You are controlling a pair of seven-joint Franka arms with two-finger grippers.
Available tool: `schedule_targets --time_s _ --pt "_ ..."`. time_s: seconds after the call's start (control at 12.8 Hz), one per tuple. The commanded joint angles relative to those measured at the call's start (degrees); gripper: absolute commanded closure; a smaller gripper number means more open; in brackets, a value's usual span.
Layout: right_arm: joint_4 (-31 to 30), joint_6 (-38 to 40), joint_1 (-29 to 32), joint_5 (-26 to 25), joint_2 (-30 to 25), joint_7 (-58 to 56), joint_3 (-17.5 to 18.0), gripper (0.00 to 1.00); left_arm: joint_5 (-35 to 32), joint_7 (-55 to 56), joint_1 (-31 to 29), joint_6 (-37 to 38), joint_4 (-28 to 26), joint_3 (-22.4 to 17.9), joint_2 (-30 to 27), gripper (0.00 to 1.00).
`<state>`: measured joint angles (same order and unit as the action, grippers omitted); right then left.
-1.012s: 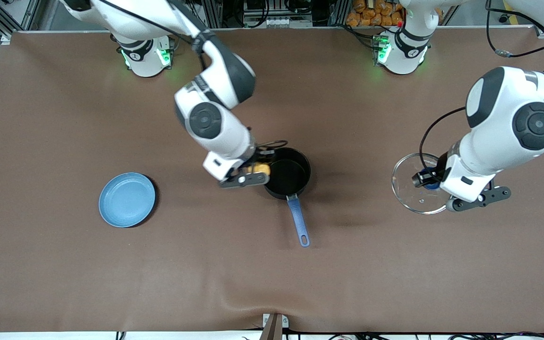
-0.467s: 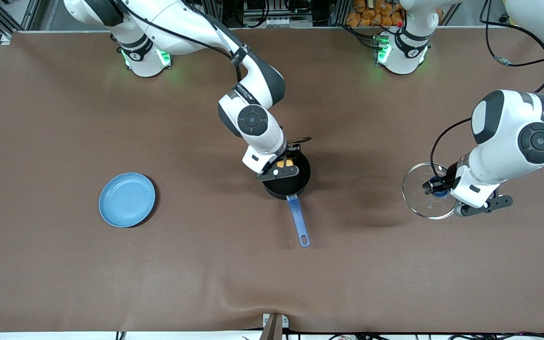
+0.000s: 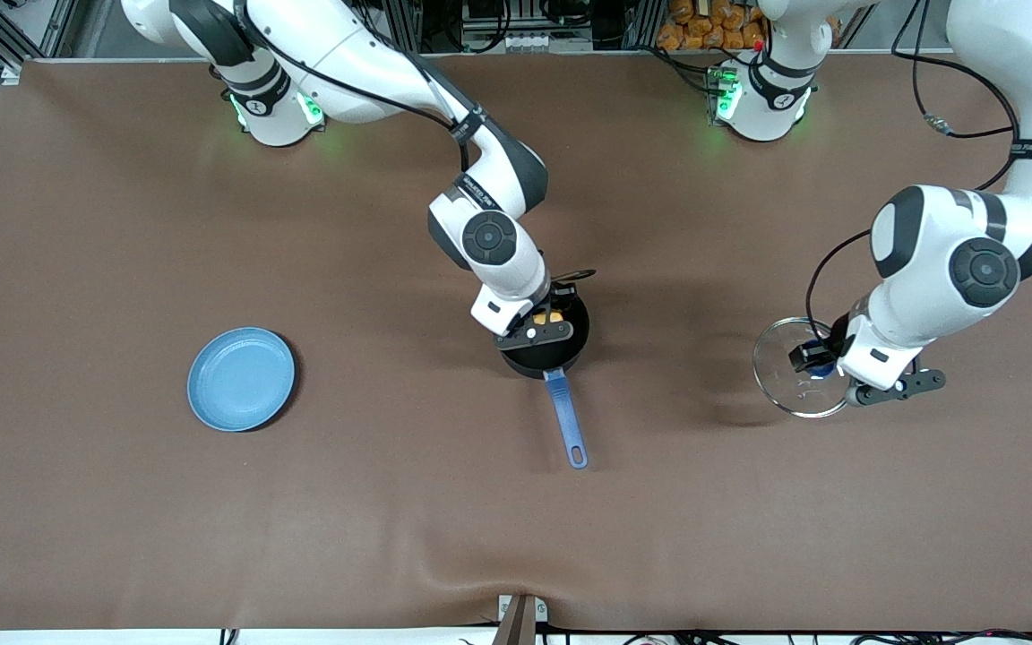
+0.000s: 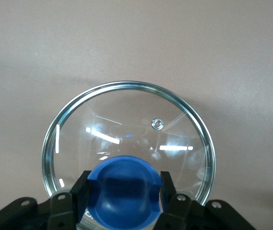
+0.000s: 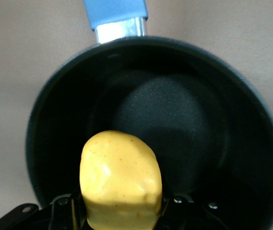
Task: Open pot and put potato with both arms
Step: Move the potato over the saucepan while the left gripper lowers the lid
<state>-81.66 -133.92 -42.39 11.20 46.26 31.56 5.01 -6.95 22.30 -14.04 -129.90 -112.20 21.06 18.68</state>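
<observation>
While empty, pot [image 3: 545,345] beneath right end effector [image 3: 547,315] clamping potato [image 5: 120,179].

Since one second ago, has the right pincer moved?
Yes. The right pincer, gripping the potato, went from beside the pot to over its mouth.

In the front view the right gripper [image 3: 541,324] and its wrist cover most of the potato [image 3: 546,317] and part of the mouth of the pot [image 3: 570,345], so only a sliver of yellow shows. In the right wrist view the picture's edge cuts off the potato's [image 5: 120,182] lower end, the fingers [image 5: 74,211] and the pot's blue handle [image 5: 116,10]. In the left wrist view the fingers hide part of the lid's [image 4: 126,120] rim, and in the front view the left arm hides part of the lid [image 3: 780,367] and most of the left gripper [image 3: 813,360].
</observation>
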Motion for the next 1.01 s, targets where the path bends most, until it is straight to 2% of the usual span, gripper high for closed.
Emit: schedule_targets --time_s 0.0,0.39,0.86,0.93 --pt "0.98 -0.56 -1.03 -1.87 1.11 0.7 -0.7 0.95 0.71 -0.94 -0.9 -5.52 -3.89 0.64 -0.23 1.0" --pt "0.89 -4.06 -1.55 -2.14 3.13 0.87 -0.7 0.95 0.53 -1.37 -2.3 -15.01 -11.97 0.64 -0.23 1.0" --pt "1.24 -4.34 -1.56 -2.14 4.19 1.05 -0.7 0.91 0.44 -1.47 -2.3 -17.23 -12.6 0.56 2.85 1.0" --pt "1.24 -4.34 -1.56 -2.14 4.19 1.14 -0.7 0.8 0.35 -1.73 -2.3 -17.23 -12.43 0.47 3.02 0.9"
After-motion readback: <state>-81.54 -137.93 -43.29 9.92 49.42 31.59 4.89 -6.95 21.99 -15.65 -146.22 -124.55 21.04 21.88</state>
